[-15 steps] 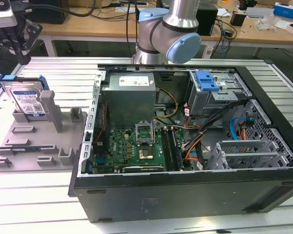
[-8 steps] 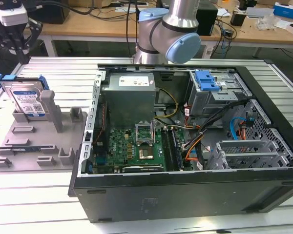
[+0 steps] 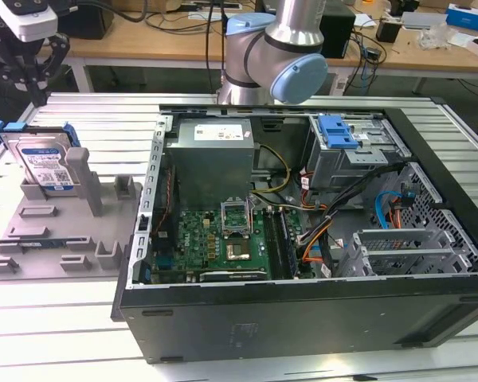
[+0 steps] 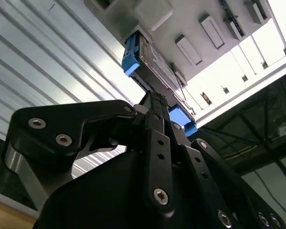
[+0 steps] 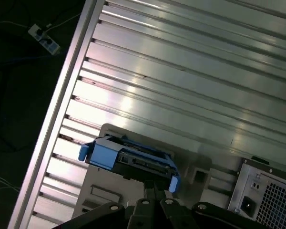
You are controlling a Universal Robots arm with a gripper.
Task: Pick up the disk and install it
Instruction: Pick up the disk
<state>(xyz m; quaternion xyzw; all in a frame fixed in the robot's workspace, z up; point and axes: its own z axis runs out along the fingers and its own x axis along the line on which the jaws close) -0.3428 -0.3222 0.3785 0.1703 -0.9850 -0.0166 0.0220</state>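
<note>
Disk just below claw

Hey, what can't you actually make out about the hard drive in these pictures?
1. Exterior view: the lower edge of the silver-grey hard drive with the blue plastic frame sits hidden in the grey plastic holder.
2. Second wrist view: the black pincer covers part of its edge.
3. First wrist view: it is edge-on, so its label face is out of sight.

No print is legible. The disk, near the gripper, carries a white-and-blue label; the power-supply box, well apart from the gripper, carries a white sticker. The wording on both is unreadable.
</note>
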